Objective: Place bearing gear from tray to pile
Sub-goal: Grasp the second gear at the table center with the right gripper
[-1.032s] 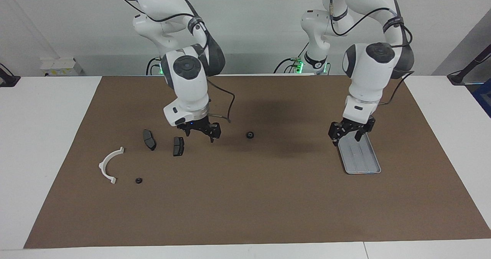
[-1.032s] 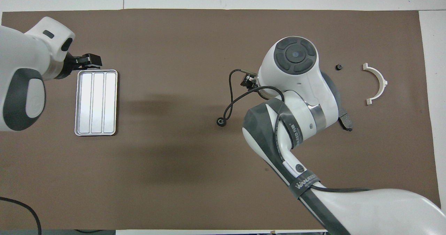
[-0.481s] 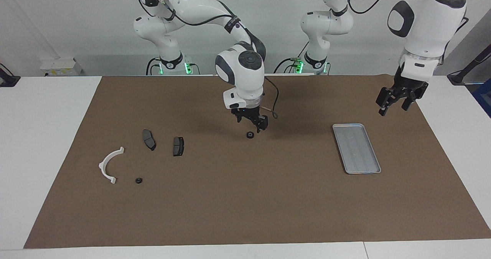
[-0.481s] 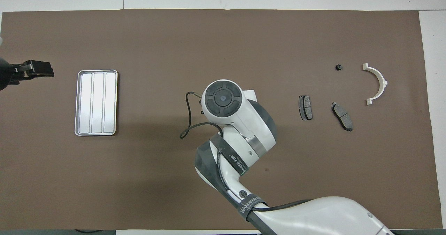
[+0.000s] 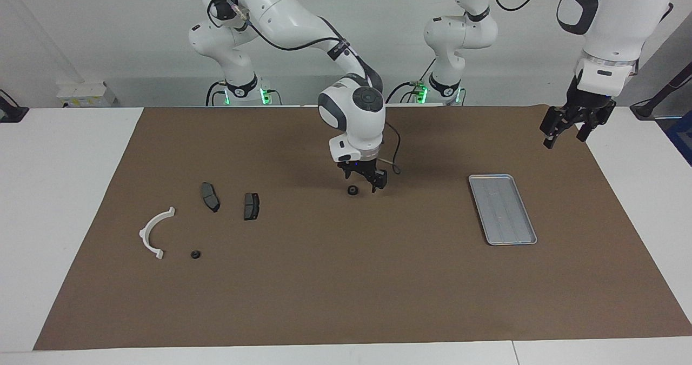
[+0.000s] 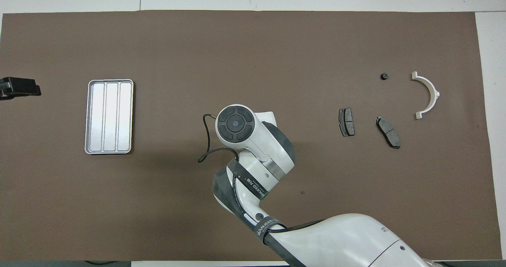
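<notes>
- Two small black bearing gears lie on the brown mat: one bearing gear at mid-bench, the other gear in the pile toward the right arm's end.
- Right gripper hangs low, just beside the mid-bench bearing gear; its fingers are spread and hold nothing, and whether one touches the gear I cannot tell. The overhead view hides both under the arm's wrist.
- Left gripper is raised over the mat's edge at the left arm's end, well apart from the tray; its fingers are spread, holding nothing.
- Silver tray sits flat on the mat toward the left arm's end, with nothing in it.
- Pile: a white half-ring bracket, with two dark brake pads nearer to the robots, apart from each other; the second pad lies closest to the mid-bench gear.
</notes>
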Action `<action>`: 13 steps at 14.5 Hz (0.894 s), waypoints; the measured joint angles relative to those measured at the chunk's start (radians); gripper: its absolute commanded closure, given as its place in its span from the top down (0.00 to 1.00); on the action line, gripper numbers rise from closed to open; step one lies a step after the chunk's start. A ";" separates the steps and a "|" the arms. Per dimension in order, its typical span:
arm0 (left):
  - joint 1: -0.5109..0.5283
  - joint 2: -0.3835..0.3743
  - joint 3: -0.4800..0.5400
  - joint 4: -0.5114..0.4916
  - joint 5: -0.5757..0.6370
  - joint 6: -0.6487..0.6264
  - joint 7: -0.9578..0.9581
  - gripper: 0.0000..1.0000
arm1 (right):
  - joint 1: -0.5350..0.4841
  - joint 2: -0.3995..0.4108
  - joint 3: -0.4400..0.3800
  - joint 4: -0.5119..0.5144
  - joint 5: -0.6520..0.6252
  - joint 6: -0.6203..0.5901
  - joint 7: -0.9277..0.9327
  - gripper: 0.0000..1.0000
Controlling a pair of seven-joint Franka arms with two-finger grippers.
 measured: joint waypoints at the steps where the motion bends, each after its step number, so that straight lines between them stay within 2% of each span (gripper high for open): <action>1: 0.012 0.000 -0.001 0.028 -0.019 -0.038 0.013 0.93 | -0.005 0.000 0.000 -0.015 -0.001 0.012 -0.001 1.00; 4: 0.045 0.000 -0.023 0.088 -0.049 -0.139 0.038 0.93 | -0.011 -0.003 0.000 -0.044 -0.002 0.046 -0.001 0.99; 6: 0.106 0.001 -0.105 0.092 -0.050 -0.174 0.040 0.93 | -0.011 -0.008 0.000 -0.056 -0.002 0.050 -0.001 0.90; 8: 0.140 0.002 -0.158 0.095 -0.050 -0.202 0.040 0.93 | -0.011 -0.011 0.001 -0.059 -0.002 0.050 -0.001 0.65; 13: 0.146 0.018 -0.165 0.135 -0.050 -0.250 0.041 0.93 | -0.011 -0.020 0.001 -0.059 -0.003 0.048 -0.001 0.00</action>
